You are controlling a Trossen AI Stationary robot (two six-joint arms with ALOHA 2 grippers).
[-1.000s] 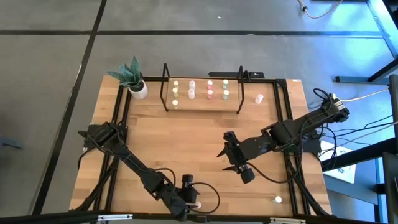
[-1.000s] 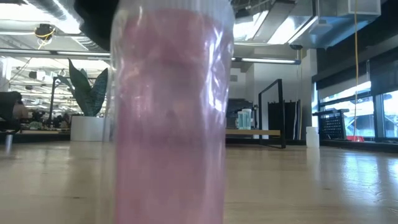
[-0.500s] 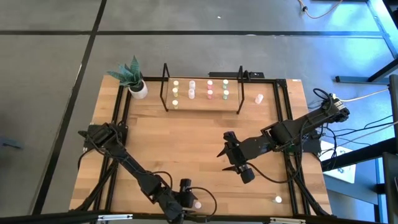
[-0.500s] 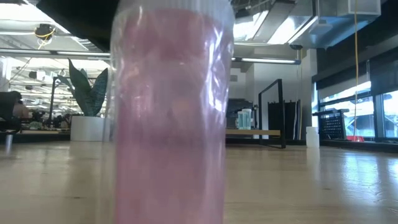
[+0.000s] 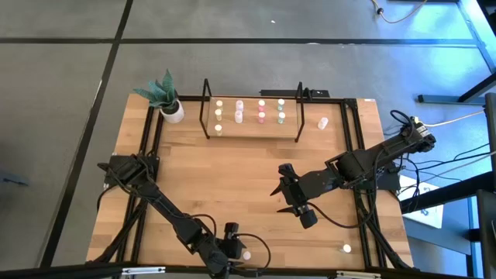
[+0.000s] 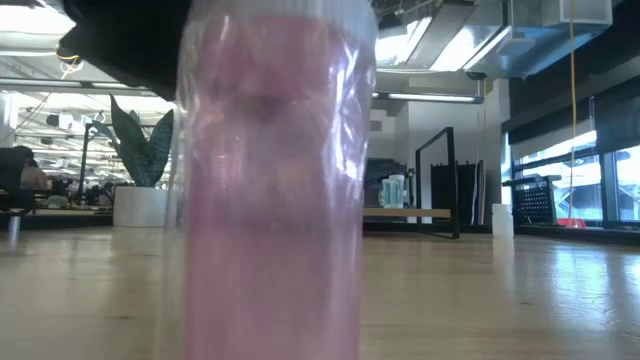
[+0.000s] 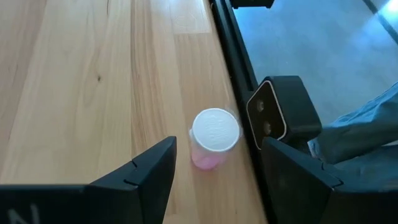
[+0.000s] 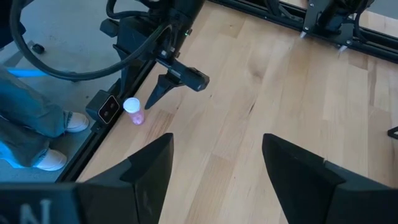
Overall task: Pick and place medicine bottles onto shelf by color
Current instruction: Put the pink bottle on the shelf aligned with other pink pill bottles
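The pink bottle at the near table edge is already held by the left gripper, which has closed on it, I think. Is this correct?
Not quite. The pink bottle does stand at the near table edge, but the left gripper is open and not holding it. The left wrist view shows the bottle standing free between the spread fingers, touching neither.

The left hand [image 5: 232, 246] now sits very slightly closer to the near edge of the bench [image 5: 256, 178] than a second ago, its open fingers pointing at the pink bottle [image 5: 246, 254] rather than lying over it. In the low view, the dark shape of the arm above that bottle [image 6: 272, 190] now shows more to the left.
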